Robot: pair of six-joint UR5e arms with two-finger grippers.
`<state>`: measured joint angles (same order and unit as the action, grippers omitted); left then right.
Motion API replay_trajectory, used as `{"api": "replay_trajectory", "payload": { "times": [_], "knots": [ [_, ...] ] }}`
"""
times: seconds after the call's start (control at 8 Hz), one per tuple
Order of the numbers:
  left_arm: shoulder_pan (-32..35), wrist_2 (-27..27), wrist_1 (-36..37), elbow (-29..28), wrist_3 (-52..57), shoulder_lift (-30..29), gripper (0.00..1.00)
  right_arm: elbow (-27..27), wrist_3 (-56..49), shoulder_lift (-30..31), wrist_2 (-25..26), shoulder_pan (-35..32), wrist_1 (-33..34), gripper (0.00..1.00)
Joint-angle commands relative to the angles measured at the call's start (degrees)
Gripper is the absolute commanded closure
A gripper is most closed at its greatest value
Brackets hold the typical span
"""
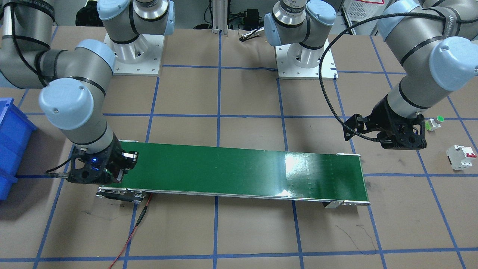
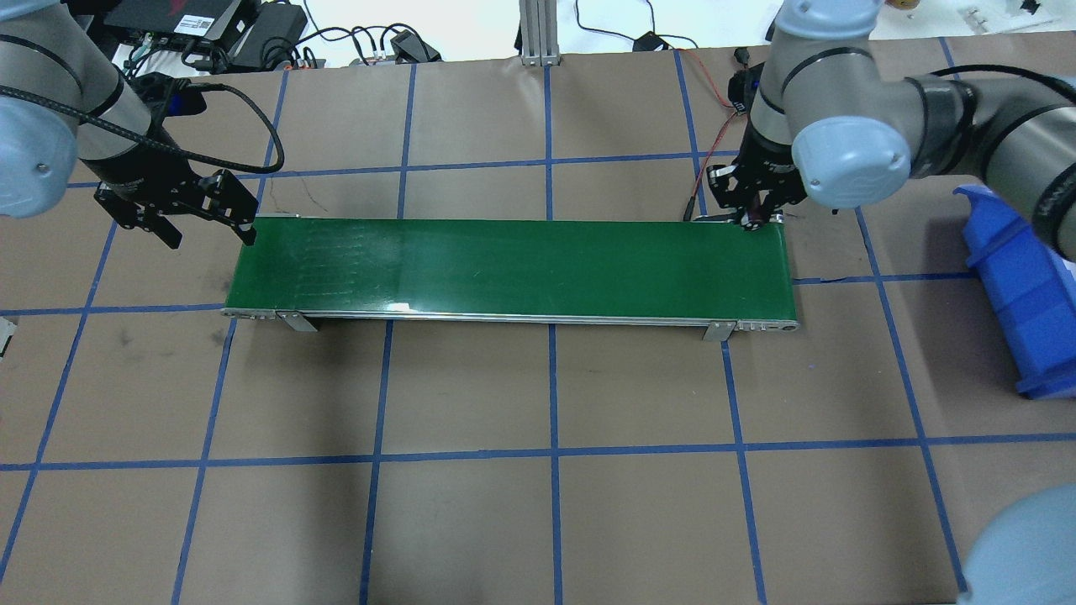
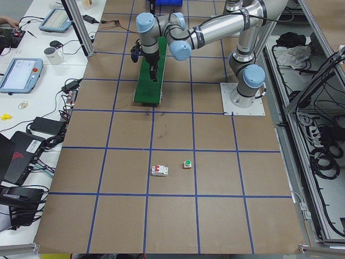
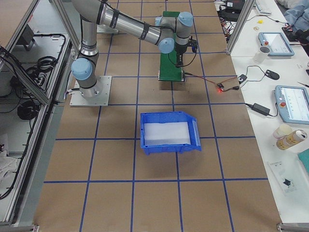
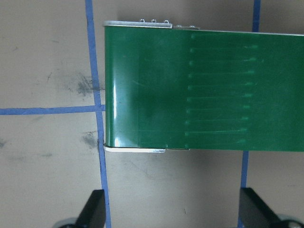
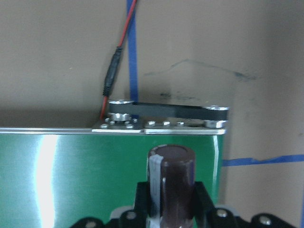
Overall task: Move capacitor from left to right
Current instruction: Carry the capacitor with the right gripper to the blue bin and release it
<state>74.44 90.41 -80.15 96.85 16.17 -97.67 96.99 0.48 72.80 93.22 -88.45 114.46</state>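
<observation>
The capacitor (image 6: 172,183), a stubby dark-reddish cylinder with a pale stripe, stands upright between the pads of my right gripper (image 6: 172,204), which is shut on it. The gripper holds it over the right end of the green conveyor belt (image 6: 71,171), near the belt's end roller. In the overhead view the right gripper (image 2: 754,220) is at the belt's (image 2: 504,260) far right corner. My left gripper (image 2: 210,238) is open and empty just off the belt's left end. In the left wrist view its fingers (image 5: 92,211) frame bare table beside the belt (image 5: 204,85).
A blue bin (image 2: 1021,286) stands on the table to the right of the belt. A white circuit breaker (image 1: 461,157) and a green-capped button (image 1: 435,122) lie near my left arm. A red wire (image 1: 130,235) runs from the belt's right end.
</observation>
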Motion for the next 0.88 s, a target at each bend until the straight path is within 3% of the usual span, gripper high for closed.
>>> {"api": "replay_trajectory", "payload": {
  "times": [0.0,0.25,0.5,0.62,0.75],
  "knots": [
    [0.00,-0.15,0.00,0.18,0.00,-0.15,0.00,-1.63,-11.50,5.49,3.64,8.43,-5.45,1.00],
    [0.00,0.29,-0.09,0.00,0.09,-0.07,0.00,-1.63,-22.75,9.80,4.07,17.74,-11.16,1.00],
    [0.00,3.25,-0.09,-0.17,0.00,-0.07,0.00,-1.63,-38.81,9.56,4.78,29.24,-10.93,1.00],
    [0.52,7.20,-0.01,-0.17,-0.17,0.11,0.00,-1.46,-44.10,8.60,4.34,33.91,-8.49,1.00],
    [0.53,6.98,0.08,-0.17,-0.70,-0.15,0.00,-1.63,-50.60,5.98,4.17,36.40,-3.51,1.00]
  ]
}}
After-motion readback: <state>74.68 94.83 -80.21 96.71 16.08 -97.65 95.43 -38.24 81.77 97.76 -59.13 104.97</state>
